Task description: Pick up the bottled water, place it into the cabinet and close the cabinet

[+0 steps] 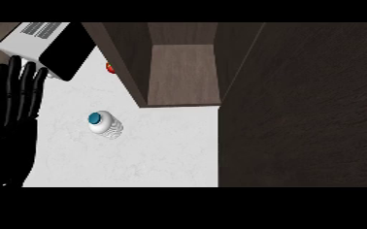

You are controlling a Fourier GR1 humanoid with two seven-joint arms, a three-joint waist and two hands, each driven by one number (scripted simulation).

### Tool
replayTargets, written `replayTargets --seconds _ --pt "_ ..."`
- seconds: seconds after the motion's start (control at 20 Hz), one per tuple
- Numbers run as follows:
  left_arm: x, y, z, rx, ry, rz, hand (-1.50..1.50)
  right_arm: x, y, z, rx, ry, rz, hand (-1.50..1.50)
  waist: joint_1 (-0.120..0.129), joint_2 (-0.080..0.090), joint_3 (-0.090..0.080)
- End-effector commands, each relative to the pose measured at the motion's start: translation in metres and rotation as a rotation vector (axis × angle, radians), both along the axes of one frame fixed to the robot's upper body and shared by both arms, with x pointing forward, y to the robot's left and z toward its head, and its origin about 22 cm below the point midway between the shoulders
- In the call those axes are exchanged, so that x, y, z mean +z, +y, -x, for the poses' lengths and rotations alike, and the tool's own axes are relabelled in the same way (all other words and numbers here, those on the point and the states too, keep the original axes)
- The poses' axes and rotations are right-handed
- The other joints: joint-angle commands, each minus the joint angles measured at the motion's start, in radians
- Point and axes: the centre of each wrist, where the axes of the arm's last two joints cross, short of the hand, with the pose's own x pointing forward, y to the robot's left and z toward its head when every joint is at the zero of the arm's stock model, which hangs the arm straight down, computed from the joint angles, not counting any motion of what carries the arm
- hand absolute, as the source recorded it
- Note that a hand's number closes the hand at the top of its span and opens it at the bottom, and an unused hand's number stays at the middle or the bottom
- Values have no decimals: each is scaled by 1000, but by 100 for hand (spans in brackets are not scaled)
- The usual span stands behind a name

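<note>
While the left hand (20, 97) rests with fingers straight, bottled water (105, 124) stands on the white counter (143, 155) near the open cabinet (183, 73).

A clear ribbed plastic water bottle with a blue cap (105, 124) stands on the white speckled counter (143, 160), off to the right of the black left hand's (18, 102) straight, upward-pointing fingers (28, 80) and apart from them. Just beyond the fingertips sits a white toaster with a black side (54, 46). Farther right of the fingers, a dark wooden open cabinet (183, 65); a small red object (110, 67) peeks beside its left wall.
</note>
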Motion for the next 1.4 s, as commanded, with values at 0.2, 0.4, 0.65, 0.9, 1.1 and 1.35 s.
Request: replayTargets --seconds 0.2,0.4,0.65,0.9,1.1,1.35 --pt "-6 -12 15 113 13 23 -150 -3 -12 38 20 68 91 -150 33 -14 32" --pt "-15 -19 26 119 223 294 -150 -7 -7 52 213 155 -20 -150 33 -17 32" --pt "-1 -24 54 129 233 325 -150 10 -23 96 246 177 5 -150 31 -17 32" --pt "16 -27 90 110 230 318 -150 18 -13 114 220 170 -31 -150 35 -16 32" --pt "6 -43 96 135 226 337 -150 22 -14 121 222 157 -35 -150 36 -16 32" --pt "5 -46 96 140 244 327 -150 24 -24 138 233 190 -19 -150 27 -17 32"
